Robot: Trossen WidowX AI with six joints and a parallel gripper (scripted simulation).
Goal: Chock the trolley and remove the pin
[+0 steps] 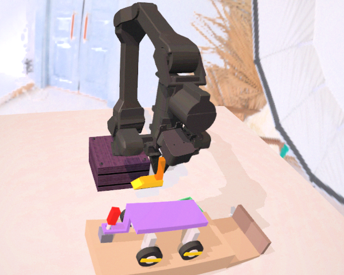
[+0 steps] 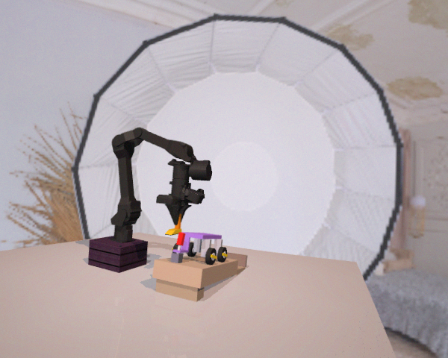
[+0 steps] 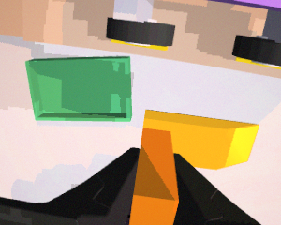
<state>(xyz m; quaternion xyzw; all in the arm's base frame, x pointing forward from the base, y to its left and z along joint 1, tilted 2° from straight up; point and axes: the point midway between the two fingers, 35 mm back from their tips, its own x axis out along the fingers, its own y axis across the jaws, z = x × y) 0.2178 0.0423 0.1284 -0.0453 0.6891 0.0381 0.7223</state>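
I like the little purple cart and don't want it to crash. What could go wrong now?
The fingers hold the yellow chock by its handle, up in the air, so it might slip or twist. No chock is at the wheels yet: if the red pin came out first, the cart could roll down.

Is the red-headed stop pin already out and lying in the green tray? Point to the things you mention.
No, the stop pin (image 1: 113,215) (image 2: 181,239) stands upright at the trolley's (image 1: 166,215) (image 2: 201,235) uphill end.
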